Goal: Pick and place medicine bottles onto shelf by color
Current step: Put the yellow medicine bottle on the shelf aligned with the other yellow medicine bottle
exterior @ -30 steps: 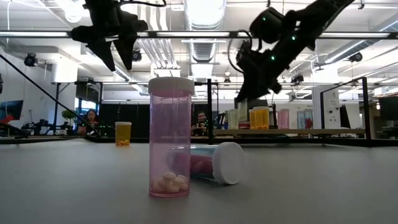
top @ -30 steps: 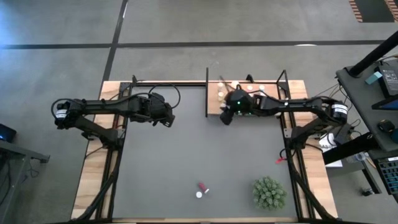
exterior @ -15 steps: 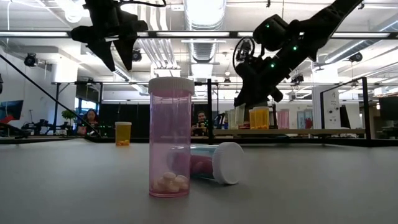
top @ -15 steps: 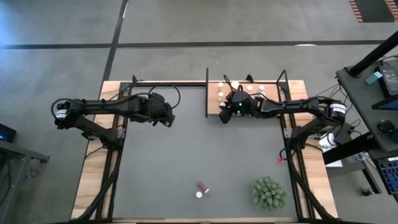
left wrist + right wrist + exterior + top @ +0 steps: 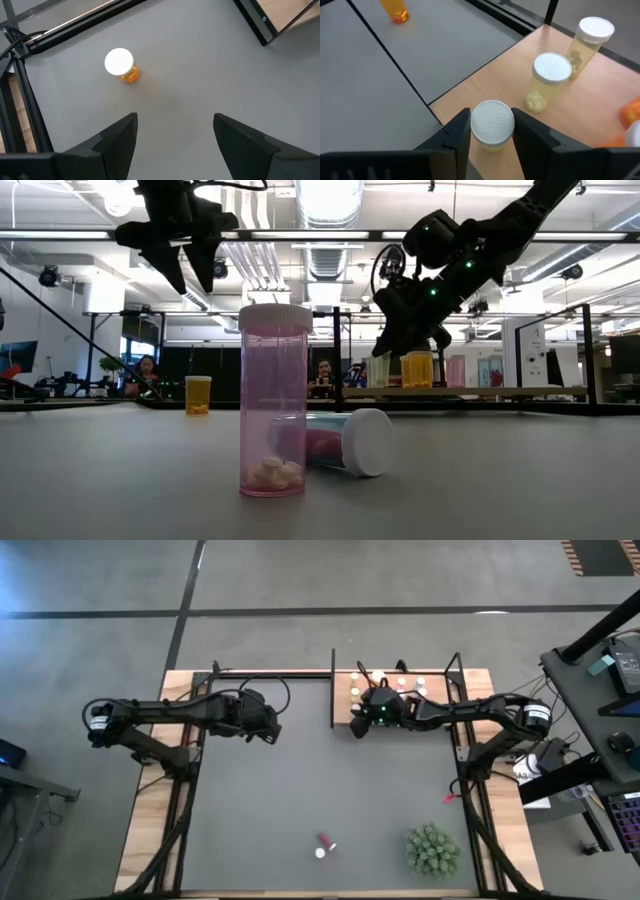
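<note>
Two bottles sit near the front edge of the dark grey mat [image 5: 300, 780]: one upright pink bottle [image 5: 274, 402] with a white cap and a few pale pills on its bottom, and one lying blue bottle [image 5: 335, 443] just behind it, on its side, its cap toward the right edge. One orange bottle [image 5: 122, 65] stands alone on the mat near the far left corner; it too holds something orange at its bottom.

The shelf [image 5: 345, 705] lies at the mat's far edge, right of the middle. The right wrist view shows two pale green bottles [image 5: 547, 80] standing on its board, each with white caps and small contents inside, and part of an orange one at the board's far side. More white caps show from above, too small to count surely.

The right gripper [image 5: 491, 131] hangs over the shelf's near left corner, its fingers clamped on a third pale capped bottle [image 5: 492, 122].

The left gripper [image 5: 172, 135] hovers above the mat's far left part, its fingers wide apart and holding nothing, near the orange bottle.
</note>
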